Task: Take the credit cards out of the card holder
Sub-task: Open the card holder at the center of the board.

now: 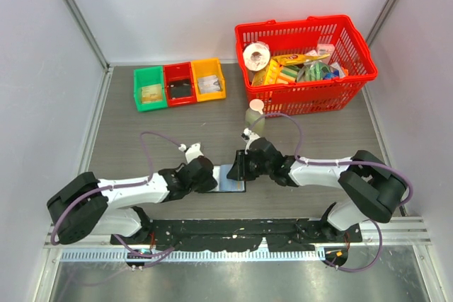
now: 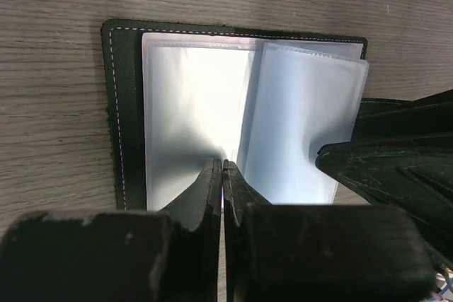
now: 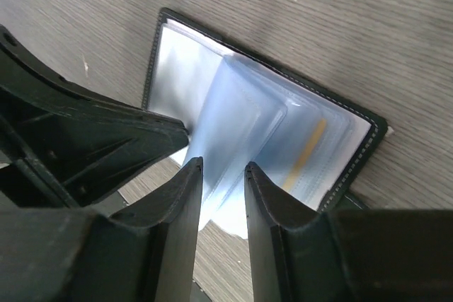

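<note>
The card holder (image 1: pixel 231 178) lay open on the desk (image 1: pixel 127 132), a yellow-orange credit card (image 3: pixel 309 148) tucked in one sleeve. The left hand (image 2: pixel 223 171) was clenched at the clear sleeves' near edge, perhaps pinching one. The right hand (image 3: pixel 218 171) stood released, its fingers parted over the sleeves.

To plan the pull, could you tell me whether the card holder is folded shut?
No, the card holder lies open, its clear sleeves showing.
</note>
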Robot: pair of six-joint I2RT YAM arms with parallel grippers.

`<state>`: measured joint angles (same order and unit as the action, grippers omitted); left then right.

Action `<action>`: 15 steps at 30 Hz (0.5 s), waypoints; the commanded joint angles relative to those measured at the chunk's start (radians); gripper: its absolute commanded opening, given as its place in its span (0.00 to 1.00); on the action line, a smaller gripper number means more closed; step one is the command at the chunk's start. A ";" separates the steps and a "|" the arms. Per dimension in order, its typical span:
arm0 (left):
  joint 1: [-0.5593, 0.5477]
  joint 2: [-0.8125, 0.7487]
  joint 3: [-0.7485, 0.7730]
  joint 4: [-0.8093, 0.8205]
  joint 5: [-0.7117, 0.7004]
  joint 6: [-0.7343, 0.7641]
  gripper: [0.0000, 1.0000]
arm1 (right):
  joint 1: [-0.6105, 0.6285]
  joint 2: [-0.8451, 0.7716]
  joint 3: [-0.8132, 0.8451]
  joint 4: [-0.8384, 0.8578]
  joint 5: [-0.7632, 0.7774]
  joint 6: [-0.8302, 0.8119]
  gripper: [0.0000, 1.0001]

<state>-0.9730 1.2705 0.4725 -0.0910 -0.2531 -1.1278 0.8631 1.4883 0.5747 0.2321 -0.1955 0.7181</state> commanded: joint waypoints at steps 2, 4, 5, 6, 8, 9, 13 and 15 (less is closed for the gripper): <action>0.002 -0.043 -0.043 -0.023 -0.001 -0.021 0.05 | 0.011 -0.002 0.068 0.061 -0.042 0.011 0.35; 0.003 -0.085 -0.048 -0.035 -0.014 -0.030 0.05 | 0.014 0.007 0.082 0.059 -0.045 0.007 0.35; 0.002 -0.109 -0.051 -0.044 -0.020 -0.038 0.06 | 0.017 0.019 0.086 0.059 -0.048 0.006 0.35; 0.002 -0.134 -0.052 -0.056 -0.028 -0.041 0.08 | 0.020 0.026 0.099 0.059 -0.048 0.004 0.35; 0.002 -0.195 -0.057 -0.091 -0.047 -0.047 0.12 | 0.027 0.050 0.122 0.055 -0.056 0.003 0.35; 0.002 -0.224 -0.058 -0.120 -0.060 -0.047 0.14 | 0.034 0.070 0.132 0.050 -0.059 0.000 0.35; 0.002 -0.342 -0.075 -0.194 -0.116 -0.050 0.24 | 0.068 0.112 0.218 -0.058 -0.032 -0.049 0.39; 0.003 -0.371 -0.087 -0.208 -0.136 -0.053 0.26 | 0.077 0.102 0.254 -0.120 0.007 -0.077 0.43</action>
<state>-0.9730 0.9592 0.4084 -0.2291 -0.3077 -1.1694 0.9127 1.6001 0.7364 0.2031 -0.2337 0.7006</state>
